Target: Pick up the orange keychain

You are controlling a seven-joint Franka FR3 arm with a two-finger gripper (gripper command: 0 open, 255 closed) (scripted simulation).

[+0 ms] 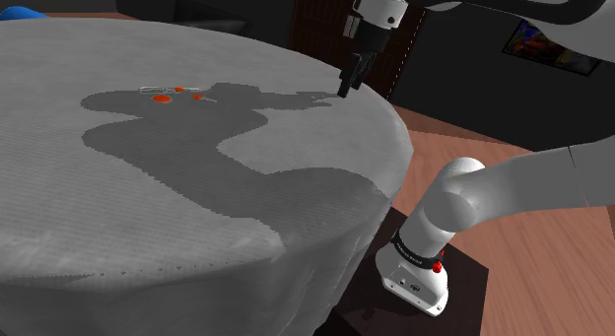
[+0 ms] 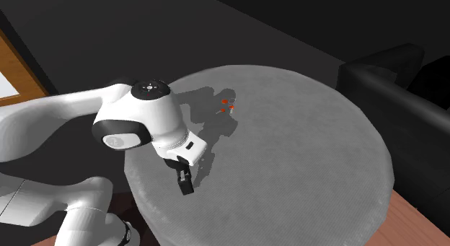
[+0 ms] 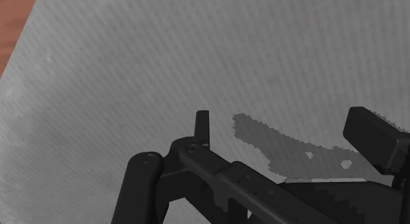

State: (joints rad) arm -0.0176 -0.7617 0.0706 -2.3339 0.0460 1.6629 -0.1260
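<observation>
Shoulder view: found gripper (image 1: 348, 85) poised over the right-hand part of the round grey table (image 1: 197, 235), close to its rim, pointed down and near the surface; contact not resolvable. Located orange keychain (image 1: 175, 94) lying flat on the tabletop, well to the left of the gripper, inside the arm's shadow. Read its long axis as roughly left-right in this view, i.e. more or less along the line toward the gripper. Pale ring parts beside the orange pieces too small to detail. Second exterior view: saw gripper (image 2: 185, 184) near the table (image 2: 324, 151) edge closest to the arm, with keychain (image 2: 229, 104) up and to the right of it, well apart and further in on the tabletop. Wrist view: recorded gripper (image 3: 286, 132) with fingers (image 3: 202, 124) spread, bare table (image 3: 197, 58) surface and shadow between them, nothing pinched. Judged the reach toward the keychain as yet to be made: coming move would call for travel across the table to the keychain, then a wrist turn so the jaws close across its short axis rather than along its length.
</observation>
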